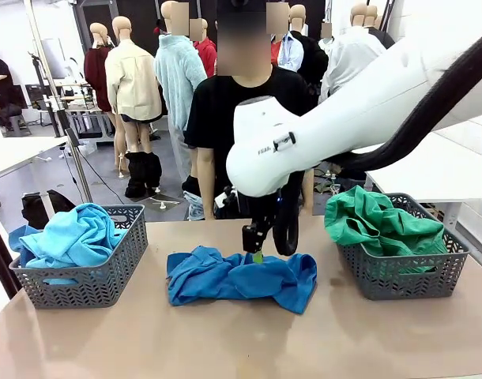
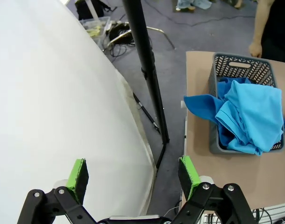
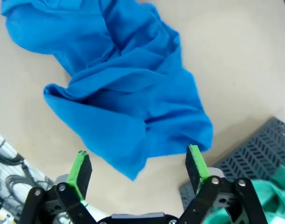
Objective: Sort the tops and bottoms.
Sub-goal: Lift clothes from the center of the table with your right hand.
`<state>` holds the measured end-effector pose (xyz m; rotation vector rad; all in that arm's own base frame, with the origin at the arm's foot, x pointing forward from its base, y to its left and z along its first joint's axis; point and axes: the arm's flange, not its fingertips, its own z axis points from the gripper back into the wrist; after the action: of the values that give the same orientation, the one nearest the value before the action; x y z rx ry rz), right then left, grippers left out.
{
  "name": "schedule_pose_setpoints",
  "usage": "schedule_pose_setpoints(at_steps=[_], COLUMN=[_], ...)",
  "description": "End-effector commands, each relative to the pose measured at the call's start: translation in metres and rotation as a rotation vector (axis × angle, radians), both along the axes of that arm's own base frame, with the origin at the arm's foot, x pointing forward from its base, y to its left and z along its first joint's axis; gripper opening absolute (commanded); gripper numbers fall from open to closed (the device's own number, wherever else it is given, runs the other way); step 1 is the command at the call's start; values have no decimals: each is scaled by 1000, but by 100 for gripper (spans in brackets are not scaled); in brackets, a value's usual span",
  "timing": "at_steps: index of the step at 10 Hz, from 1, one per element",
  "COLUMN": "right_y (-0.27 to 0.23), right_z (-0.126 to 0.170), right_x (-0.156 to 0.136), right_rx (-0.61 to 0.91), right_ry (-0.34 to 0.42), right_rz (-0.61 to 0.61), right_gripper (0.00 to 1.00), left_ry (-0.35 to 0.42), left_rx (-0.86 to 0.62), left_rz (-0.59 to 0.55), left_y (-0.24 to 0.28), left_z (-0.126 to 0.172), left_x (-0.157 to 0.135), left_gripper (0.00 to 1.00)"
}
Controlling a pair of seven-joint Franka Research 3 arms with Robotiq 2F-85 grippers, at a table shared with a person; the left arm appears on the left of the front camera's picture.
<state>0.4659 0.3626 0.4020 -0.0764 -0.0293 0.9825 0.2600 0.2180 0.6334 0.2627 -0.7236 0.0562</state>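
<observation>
Royal-blue top lies crumpled on the table under the right gripper, jaws spread wide.

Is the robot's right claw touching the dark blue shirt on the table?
No. In the right wrist view the open right gripper frames the royal blue shirt, but the fingertips are still above the cloth.

Royal-blue top crumpled flat at mid-worktop; sky-blue top heaped in left basket; emerald-green bottoms piled in right basket, overhanging rim.
</observation>
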Motion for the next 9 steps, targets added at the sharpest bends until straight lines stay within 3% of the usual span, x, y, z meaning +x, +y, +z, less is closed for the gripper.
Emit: schedule_pose_setpoints(at_steps=[1, 4, 7, 9], right_y=[3, 9, 15, 16], right_z=[-23, -45, -55, -55], right_x=[-3, -10, 1, 1], right_rx=[32, 27, -25, -28], right_ry=[16, 79, 20, 23], right_rz=[65, 84, 70, 78], right_gripper=[100, 100, 100, 62], left_ry=[-1, -1, -1, -1], left_rx=[1, 1, 1, 1], left_rz=[-18, -18, -18, -18], left_y=[1, 1, 1, 1], left_z=[-2, -2, -2, -2], left_x=[-1, -1, -1, -1], left_gripper=[100, 100, 100, 100])
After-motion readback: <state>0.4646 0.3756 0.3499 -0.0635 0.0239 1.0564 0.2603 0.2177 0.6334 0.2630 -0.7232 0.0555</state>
